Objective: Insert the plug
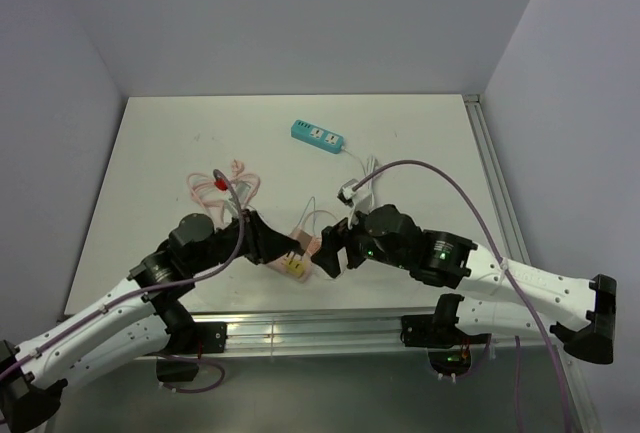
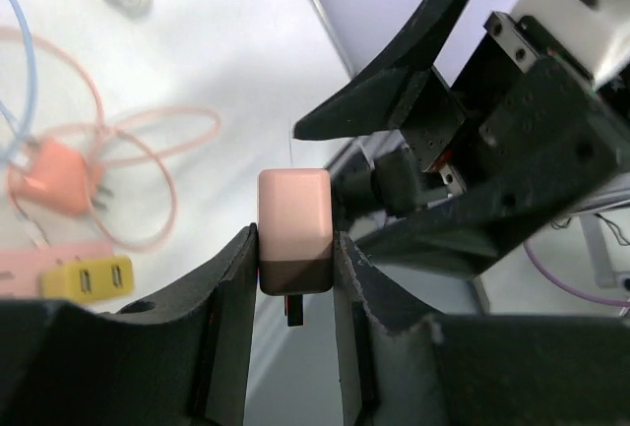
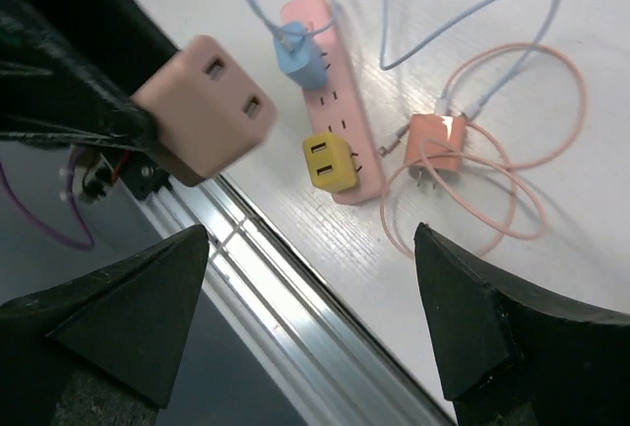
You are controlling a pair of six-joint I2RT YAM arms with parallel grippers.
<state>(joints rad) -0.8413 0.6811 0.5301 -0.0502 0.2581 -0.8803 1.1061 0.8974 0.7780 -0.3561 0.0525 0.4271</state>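
My left gripper is shut on a pink plug block, held above the table's near edge; a dark prong shows below it. The block's two-slot face shows in the right wrist view. My right gripper is open and empty, just right of the block, over the table. A pink power strip lies on the table with a blue plug and a yellow plug in it. In the top view both grippers meet over the strip.
A pink charger with a looped pink cable lies beside the strip. A teal power strip sits at the back. More pink cable and a white cable lie mid-table. The metal rail runs along the near edge.
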